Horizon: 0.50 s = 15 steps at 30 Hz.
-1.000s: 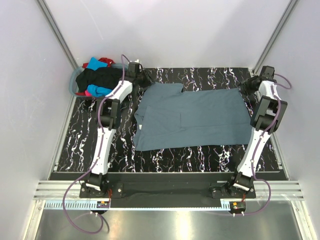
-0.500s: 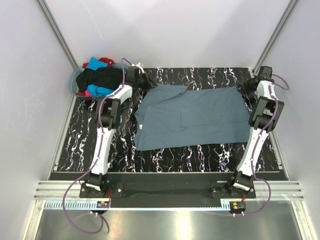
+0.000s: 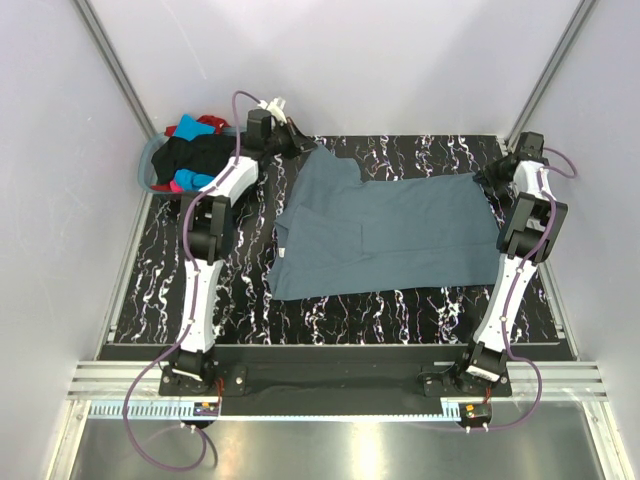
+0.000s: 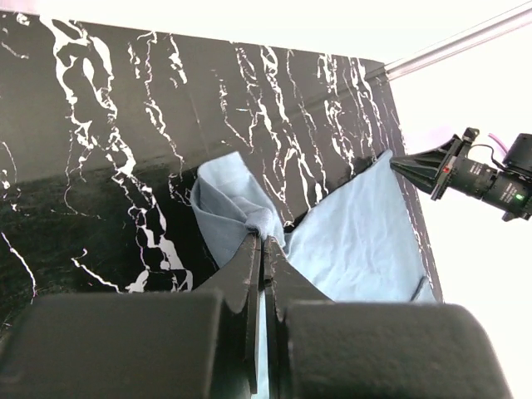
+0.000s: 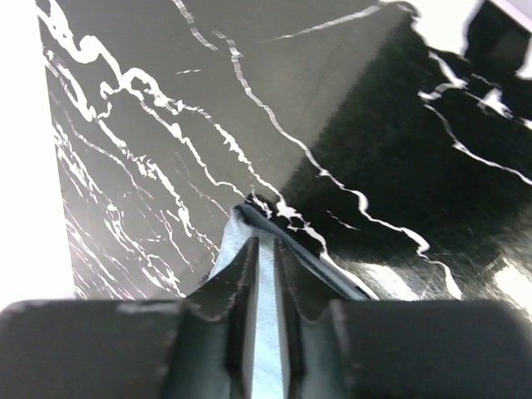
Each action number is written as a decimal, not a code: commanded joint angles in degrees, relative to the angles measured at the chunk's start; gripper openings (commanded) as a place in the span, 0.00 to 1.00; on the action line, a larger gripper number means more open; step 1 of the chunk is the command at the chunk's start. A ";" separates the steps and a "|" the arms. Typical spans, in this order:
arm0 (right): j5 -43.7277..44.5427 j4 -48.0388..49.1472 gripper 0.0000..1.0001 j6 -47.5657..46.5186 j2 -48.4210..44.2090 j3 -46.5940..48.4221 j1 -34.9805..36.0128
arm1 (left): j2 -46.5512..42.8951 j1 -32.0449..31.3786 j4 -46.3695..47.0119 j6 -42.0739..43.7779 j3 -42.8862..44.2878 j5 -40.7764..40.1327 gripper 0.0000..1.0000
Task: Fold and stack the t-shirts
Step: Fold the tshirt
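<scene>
- Table [image 3: 170, 290]: black marbled top. The strip nearest the arm bases is left bare.
- Blue-grey t-shirt [image 3: 390, 235]: spread flat between the two grippers, apparently so that it can be smoothed before folding. Its near hem lies well short of both.
- Right gripper [image 5: 259, 245]: jaws are closed almost fully on the shirt's far right corner and kept low at the table, judged to anchor that end.
- Left gripper [image 4: 262, 243]: jaws are pinched tight on the far left corner. Cloth is bunched at the tips and lifted off the table, seemingly to take out slack.
- Basket [image 3: 148, 165]: set just left of the left gripper. The other t-shirts [image 3: 200, 155], black, turquoise, red and pink, are heaped in it unfolded.
</scene>
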 commanded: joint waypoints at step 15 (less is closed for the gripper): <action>-0.84 4.08 0.35 -14.66 1.76 5.82 0.21 | 0.12 0.21 0.45 0.79 2.82 2.09 0.00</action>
